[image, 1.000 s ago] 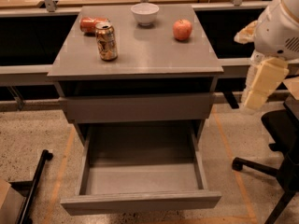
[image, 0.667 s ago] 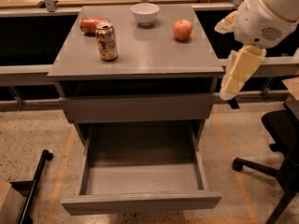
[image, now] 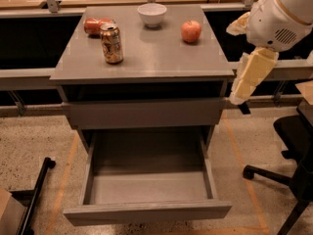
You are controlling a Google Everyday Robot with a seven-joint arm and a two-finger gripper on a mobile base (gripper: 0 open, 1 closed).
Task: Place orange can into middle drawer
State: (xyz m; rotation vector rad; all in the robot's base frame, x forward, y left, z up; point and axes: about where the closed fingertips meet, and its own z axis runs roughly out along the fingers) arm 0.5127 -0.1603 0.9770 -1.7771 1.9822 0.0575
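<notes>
The orange can stands upright on the left part of the grey cabinet top. The middle drawer is pulled out wide below, and its inside is bare. My gripper hangs at the cabinet's right edge, higher than the top, pale cream under the white arm housing. It holds nothing that shows and is well to the right of the can.
A red-orange can lies on its side behind the orange can. A white bowl and a red apple sit at the back. The drawer front above is closed. A black office chair stands right; a black bar lies left.
My arm and gripper have swung left from beside the cabinet to its right edge. The cans, bowl, apple and drawer have not moved.
</notes>
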